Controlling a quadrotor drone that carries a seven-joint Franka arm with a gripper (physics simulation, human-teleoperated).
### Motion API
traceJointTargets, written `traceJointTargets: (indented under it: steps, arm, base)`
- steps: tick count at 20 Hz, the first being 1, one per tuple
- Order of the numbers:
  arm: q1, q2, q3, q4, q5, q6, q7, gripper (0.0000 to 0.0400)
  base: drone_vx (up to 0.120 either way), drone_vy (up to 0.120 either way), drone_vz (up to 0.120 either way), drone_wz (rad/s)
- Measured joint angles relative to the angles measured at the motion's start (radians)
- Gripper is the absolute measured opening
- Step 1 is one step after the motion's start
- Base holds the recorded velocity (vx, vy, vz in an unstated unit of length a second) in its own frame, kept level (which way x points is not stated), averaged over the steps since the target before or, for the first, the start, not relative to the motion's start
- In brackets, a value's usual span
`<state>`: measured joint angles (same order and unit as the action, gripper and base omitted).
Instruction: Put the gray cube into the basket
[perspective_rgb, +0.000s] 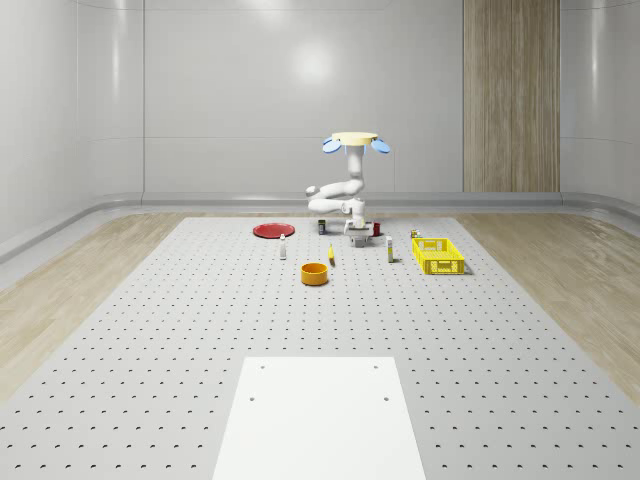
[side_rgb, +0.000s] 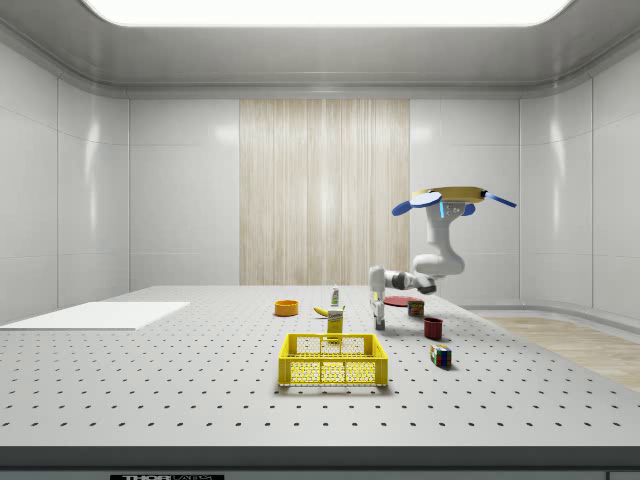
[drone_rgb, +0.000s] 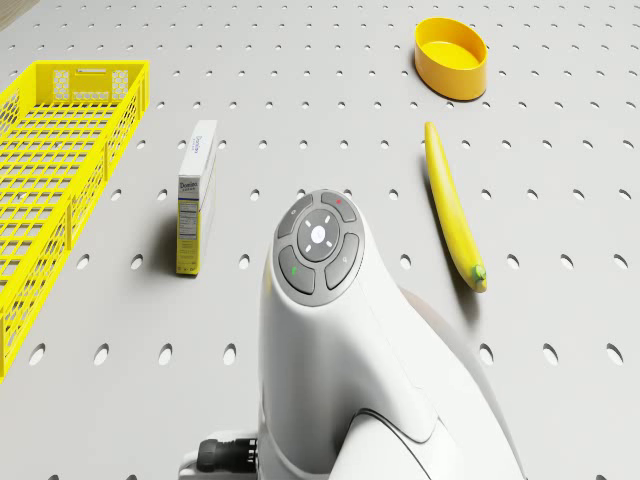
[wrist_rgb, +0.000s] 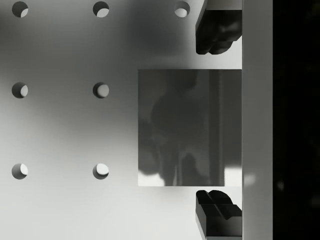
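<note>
Gray cube (wrist_rgb: 189, 127) lies on the perforated table (wrist_rgb: 60, 130), between the two dark fingertips (wrist_rgb: 217, 30) of the gripper (wrist_rgb: 217, 120), which stands spread wide about it with gaps on both sides and holds nothing. The drone (perspective_rgb: 354, 141) hovers over the far middle of the table, arm reaching down. The basket (perspective_rgb: 438, 255) sits well apart, toward the whole-scene view's right, past a small carton (drone_rgb: 195, 195). Judged step: the grasp. Next, closing squarely on the cube's faces, then lifting.
</note>
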<state>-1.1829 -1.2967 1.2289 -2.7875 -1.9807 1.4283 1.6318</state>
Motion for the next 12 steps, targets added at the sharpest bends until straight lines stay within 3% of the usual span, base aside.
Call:
traceJointTargets:
  steps: [9, 12]
  arm:
    - [0.006, -0.032, -0.026, -0.006, -0.013, 0.036, 0.004, 0.0400]
    - [0.006, -0.040, -0.028, -0.007, -0.012, 0.044, 0.006, 0.0327]
  base:
    - [0.000, 0.000, 0.000, 0.000]
    - [0.000, 0.000, 0.000, 0.000]
